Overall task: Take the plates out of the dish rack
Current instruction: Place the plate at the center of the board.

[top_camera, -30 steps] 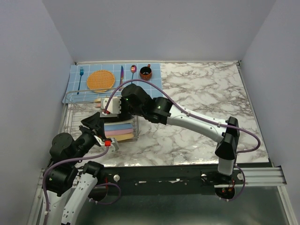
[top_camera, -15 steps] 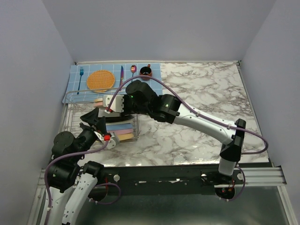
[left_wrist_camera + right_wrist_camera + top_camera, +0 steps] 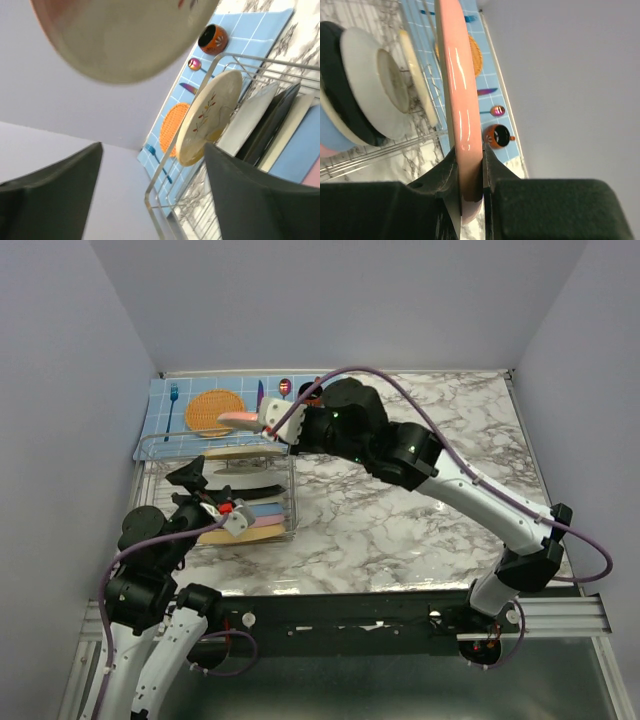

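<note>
My right gripper (image 3: 264, 423) is shut on the rim of a pink plate (image 3: 238, 419), held in the air over the back end of the dish rack (image 3: 150, 447). In the right wrist view the pink plate (image 3: 457, 90) stands edge-on, pinched between the fingers of the right gripper (image 3: 469, 175). Several plates stay upright in the rack: a cream twig plate (image 3: 207, 117), a black-rimmed one (image 3: 332, 60) and a blue one (image 3: 255, 510). My left gripper (image 3: 186, 490) hangs open at the rack's left side with nothing between its fingers (image 3: 260, 200).
A blue checked placemat (image 3: 165, 410) lies behind the rack with an orange woven disc (image 3: 208, 410), a fork (image 3: 172, 400), a knife, a spoon (image 3: 496, 110) and a dark red cup (image 3: 499, 136). Grey walls stand close on the left and back.
The right gripper has lifted the pink plate out of the rack, up and toward the back. The left gripper has opened wider and moved slightly toward the back.
</note>
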Motion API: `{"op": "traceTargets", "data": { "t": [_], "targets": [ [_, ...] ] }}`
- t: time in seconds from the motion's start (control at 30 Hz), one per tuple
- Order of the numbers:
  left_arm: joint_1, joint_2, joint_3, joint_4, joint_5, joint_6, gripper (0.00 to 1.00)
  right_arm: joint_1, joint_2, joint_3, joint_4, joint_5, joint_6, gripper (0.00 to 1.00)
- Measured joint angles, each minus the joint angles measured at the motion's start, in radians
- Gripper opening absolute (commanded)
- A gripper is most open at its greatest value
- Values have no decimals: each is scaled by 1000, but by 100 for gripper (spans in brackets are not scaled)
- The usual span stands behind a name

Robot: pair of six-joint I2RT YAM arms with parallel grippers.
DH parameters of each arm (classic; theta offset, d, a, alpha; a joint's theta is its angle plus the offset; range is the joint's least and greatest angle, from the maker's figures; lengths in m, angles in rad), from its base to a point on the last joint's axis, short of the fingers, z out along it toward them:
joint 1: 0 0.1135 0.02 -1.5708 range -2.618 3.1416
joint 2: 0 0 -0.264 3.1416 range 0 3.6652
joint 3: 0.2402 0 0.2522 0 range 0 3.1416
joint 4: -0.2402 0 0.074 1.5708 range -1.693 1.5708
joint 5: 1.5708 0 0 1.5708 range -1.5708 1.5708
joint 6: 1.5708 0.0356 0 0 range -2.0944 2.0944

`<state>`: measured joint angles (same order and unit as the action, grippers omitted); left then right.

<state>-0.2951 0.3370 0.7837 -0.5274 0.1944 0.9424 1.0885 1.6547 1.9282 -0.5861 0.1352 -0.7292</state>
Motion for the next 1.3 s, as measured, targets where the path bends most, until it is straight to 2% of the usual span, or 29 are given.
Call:
{"op": "traceTargets", "data": {
  "t": [0.07, 0.33, 0.47, 0.67, 0.97, 1.1, 1.3],
  "targets": [
    [0, 30, 10, 4, -7, -28, 99, -51, -12, 0, 0, -15, 30, 1],
    [0, 126, 48, 5, -42, -97, 99, -422, -39, -6, -67, -95, 207, 1],
    [0, 164, 71, 5, -53, -121, 99, -507, -97, -76, -91, -165, 273, 1],
    [0, 216, 77, 8, -57, -144, 99, -651, -206, -181, -148, -366, 404, 1],
    [0, 298, 105, -4, -79, -203, 99, -1007, -224, -365, -148, -609, 554, 1],
    [0, 352, 158, -18, -108, -236, 99, -1066, -206, -446, -139, -661, 584, 1],
    [0, 411, 213, -47, -142, -303, 99, -1154, -76, -485, -89, -817, 655, 1]
  ]
}}
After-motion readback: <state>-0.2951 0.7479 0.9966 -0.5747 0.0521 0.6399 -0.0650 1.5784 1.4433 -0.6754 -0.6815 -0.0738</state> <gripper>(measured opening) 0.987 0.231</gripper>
